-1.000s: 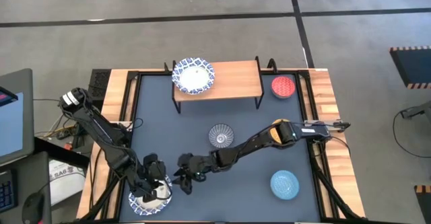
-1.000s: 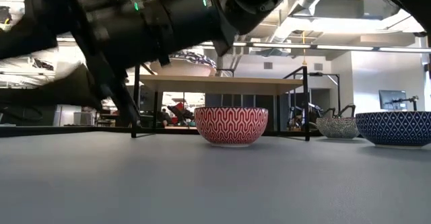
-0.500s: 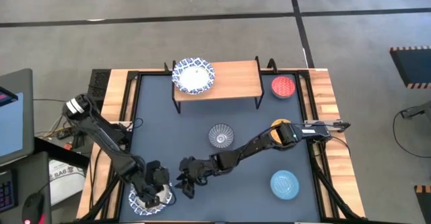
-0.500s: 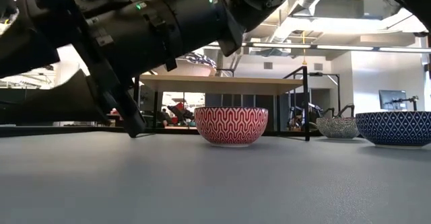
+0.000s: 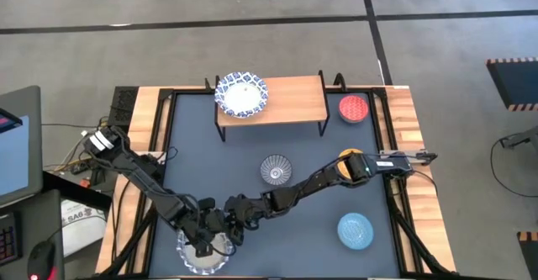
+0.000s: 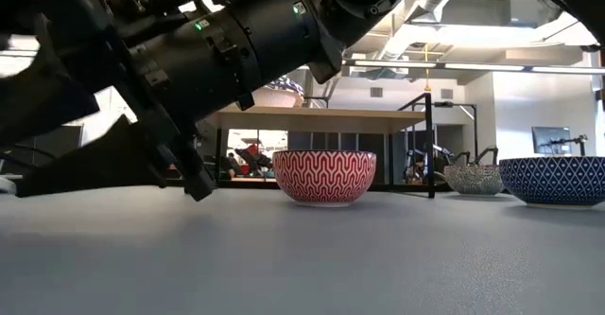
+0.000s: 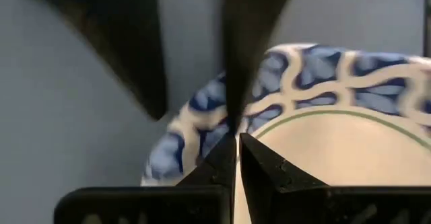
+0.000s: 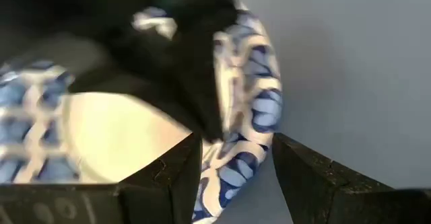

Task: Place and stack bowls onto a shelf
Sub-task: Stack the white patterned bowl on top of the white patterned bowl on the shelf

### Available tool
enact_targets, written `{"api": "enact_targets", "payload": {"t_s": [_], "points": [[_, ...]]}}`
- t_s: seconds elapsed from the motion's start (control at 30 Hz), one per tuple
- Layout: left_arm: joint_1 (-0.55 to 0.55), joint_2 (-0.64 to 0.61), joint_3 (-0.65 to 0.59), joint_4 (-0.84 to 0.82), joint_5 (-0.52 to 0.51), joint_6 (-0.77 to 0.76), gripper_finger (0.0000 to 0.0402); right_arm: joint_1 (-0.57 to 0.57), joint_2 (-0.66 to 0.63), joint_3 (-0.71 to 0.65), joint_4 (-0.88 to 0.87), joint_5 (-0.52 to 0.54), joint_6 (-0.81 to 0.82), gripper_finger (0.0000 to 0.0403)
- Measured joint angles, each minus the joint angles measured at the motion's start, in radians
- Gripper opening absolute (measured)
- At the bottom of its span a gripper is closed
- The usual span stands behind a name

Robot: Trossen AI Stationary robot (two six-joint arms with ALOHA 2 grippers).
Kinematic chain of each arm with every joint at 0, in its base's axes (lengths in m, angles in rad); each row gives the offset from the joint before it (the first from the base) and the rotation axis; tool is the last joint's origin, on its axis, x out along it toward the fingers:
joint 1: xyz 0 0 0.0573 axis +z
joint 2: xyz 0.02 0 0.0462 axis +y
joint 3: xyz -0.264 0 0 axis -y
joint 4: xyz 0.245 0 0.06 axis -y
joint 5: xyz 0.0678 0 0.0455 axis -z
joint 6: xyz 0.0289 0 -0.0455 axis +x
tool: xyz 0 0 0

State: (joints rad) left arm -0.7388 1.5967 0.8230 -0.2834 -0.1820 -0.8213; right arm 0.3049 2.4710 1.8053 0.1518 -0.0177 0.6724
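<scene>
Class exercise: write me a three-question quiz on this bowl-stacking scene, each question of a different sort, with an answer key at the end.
1. True or false: the wooden shelf carries two separate bowls side by side.
2. Multiple choice: the left gripper is A) open above the red bowl, B) shut on the rim of the white blue-rimmed bowl, C) resting on the shelf.
3. Fill in: the right gripper stands ____ astride that same bowl's rim.

Key
1. False: only one white blue-rimmed bowl on the shelf shows.
2. B
3. open
</scene>
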Motion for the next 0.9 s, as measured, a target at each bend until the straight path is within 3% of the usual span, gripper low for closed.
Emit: {"api": "enact_targets", "payload": {"t_s": [0.27,0.53,0.77,0.9], "points": [[0.002,0.0,0.126,-0.219,-0.04,0.051,0.0001,-0.01,0.0,0.0,-0.044,0.0,0.0,0.0207],[0.002,0.0,0.157,-0.25,-0.011,0.05,0.0,0.008,0.0,0.0,-0.052,-0.009,-0.018,0.0196],[0.002,0.0,0.157,-0.276,-0.015,0.014,0.0,0.016,-0.001,0.0,-0.061,-0.01,-0.043,0.0098],[0.002,0.0,0.193,-0.42,-0.033,-0.05,0.0,0.009,-0.015,0.0,-0.075,-0.008,-0.082,0.0025]]}}
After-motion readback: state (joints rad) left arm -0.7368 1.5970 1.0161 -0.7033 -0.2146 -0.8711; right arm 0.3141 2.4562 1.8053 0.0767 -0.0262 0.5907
